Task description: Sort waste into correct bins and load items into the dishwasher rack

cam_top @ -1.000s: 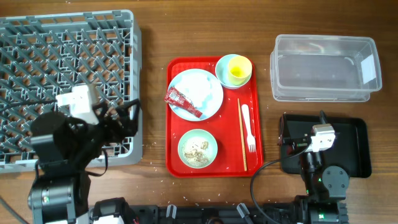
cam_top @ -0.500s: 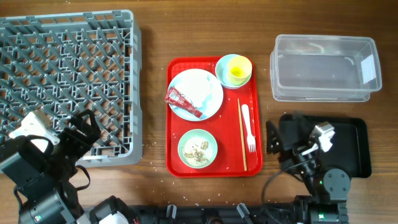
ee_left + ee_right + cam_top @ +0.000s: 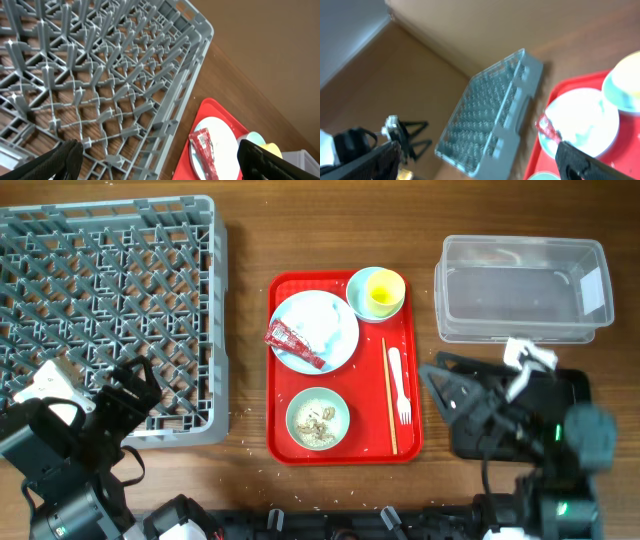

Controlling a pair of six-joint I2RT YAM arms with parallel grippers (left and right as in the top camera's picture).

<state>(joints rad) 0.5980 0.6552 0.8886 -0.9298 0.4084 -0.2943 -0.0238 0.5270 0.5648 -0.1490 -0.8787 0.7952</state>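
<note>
Overhead, the right end effector [image 3: 440, 392], spread and empty, has swung toward the red tray [image 3: 366, 398]: sorting barely begun

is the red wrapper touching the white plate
Touching. The overhead view shows the red wrapper lying flat on the white plate, draped over its lower left rim. The left wrist view also shows it resting on the plate.

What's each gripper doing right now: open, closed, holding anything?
Left gripper: open, fingers spread wide, holding nothing.
Right gripper: open, fingers spread wide, holding nothing.
</note>
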